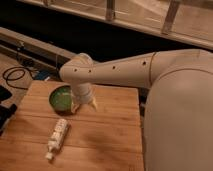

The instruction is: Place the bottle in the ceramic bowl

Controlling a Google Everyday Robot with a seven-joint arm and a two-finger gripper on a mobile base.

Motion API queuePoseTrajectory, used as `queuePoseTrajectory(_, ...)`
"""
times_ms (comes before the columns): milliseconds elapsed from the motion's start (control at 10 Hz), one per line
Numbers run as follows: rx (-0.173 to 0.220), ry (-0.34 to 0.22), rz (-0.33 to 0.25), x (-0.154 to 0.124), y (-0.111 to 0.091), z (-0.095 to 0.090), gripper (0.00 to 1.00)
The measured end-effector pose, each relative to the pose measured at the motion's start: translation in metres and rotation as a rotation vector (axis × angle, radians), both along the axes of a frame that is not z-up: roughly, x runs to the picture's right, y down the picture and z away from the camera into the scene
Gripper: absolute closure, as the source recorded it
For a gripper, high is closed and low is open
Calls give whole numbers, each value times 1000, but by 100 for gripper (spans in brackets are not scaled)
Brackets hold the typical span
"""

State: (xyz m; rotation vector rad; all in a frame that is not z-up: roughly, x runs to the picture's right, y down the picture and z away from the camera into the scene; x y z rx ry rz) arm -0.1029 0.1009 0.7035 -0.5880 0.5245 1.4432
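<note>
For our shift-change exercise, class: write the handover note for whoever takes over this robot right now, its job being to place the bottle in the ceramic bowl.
The claw is open and holds nothing; it hangs over the table at the right edge of the ceramic bowl.
The bottle lies on its side on the wooden table, nearer the camera than the bowl and apart from it.
Done: nothing yet.
Left: grasp the bottle, lift it, set it in the bowl.
</note>
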Motion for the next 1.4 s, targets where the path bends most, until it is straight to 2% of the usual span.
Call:
queuePoseTrajectory(1100, 3, 1, -2, 0, 0, 0, 35)
queuePoseTrajectory(1200, 14, 2, -8, 0, 2, 0, 35)
queuePoseTrajectory(1400, 43, -30, -14, -24, 10, -5, 35)
